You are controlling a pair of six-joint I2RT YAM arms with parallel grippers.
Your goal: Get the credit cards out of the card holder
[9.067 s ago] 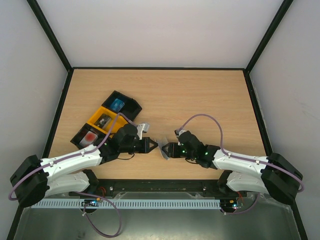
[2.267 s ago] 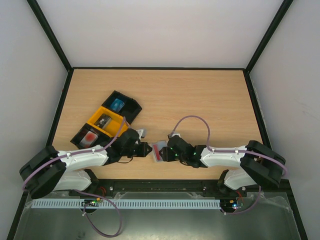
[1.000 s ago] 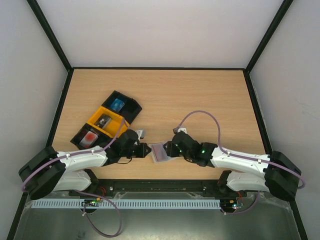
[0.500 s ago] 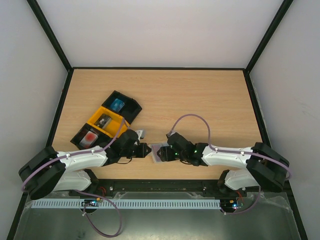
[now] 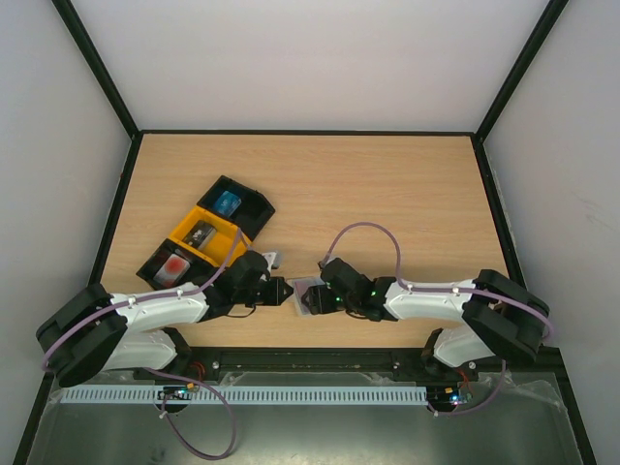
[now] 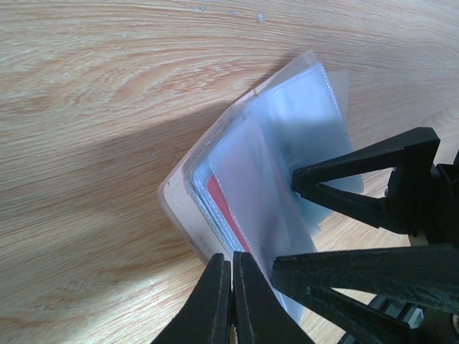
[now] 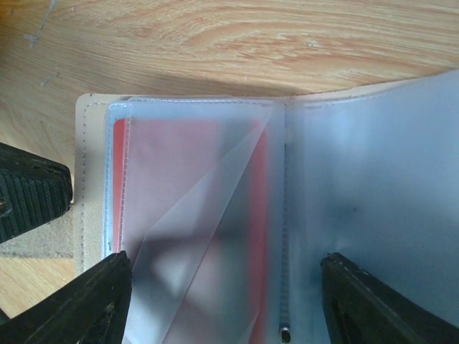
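Fingertips of the left tool [image 6: 231, 261] clenched on the tan edge of the card holder [image 6: 287, 129], barely a slit between them. Opposite, right tool [image 7: 224, 269] released, jaws spread wide over the clear sleeves, 1 finger [image 7: 79, 308] at either side. Card holder lying open on the counter [image 5: 387, 194] between the 2 tools, close to the near edge, sleeve leaves partly lifted. Red of the credit cards [image 7: 262, 179] showing through the sleeves on the tan-edged half, 1 leaf folded diagonally across; count unclear. Black-and-yellow trays [image 5: 182, 227] well apart, far left.
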